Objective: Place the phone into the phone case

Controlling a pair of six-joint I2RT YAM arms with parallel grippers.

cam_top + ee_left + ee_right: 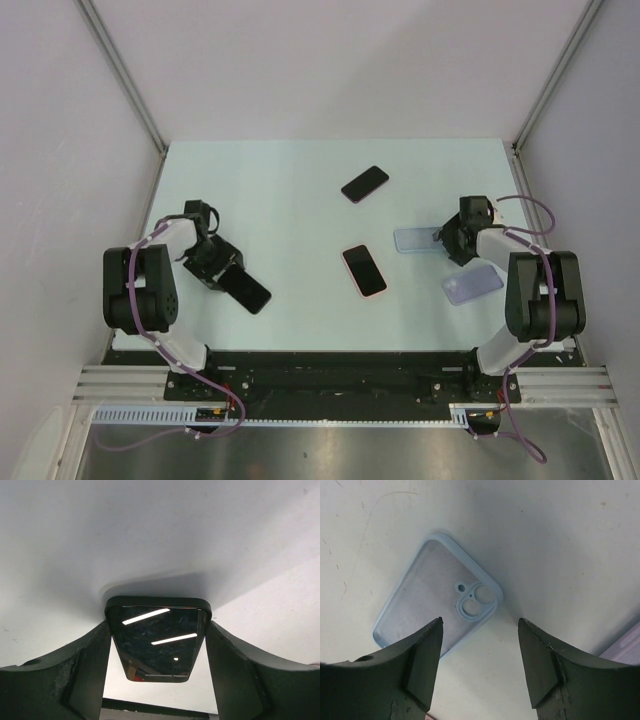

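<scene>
My left gripper (222,268) is shut on a black phone (248,290) at the table's left, holding it by its long edges. In the left wrist view the phone (165,652) sits screen-up between my fingers (85,670), and the gripper (158,628) holds it slightly above the table. A light blue phone case (412,240) lies open side up at the right. My right gripper (446,243) is open and empty just beside it. The right wrist view shows the case (427,602), with its camera cut-out, ahead of the open gripper (480,652).
A pink-edged phone (364,270) lies at the table's middle and another black phone (365,184) farther back. A lilac case (472,284) lies near the right arm; its corner shows in the right wrist view (626,647). Grey walls enclose the table.
</scene>
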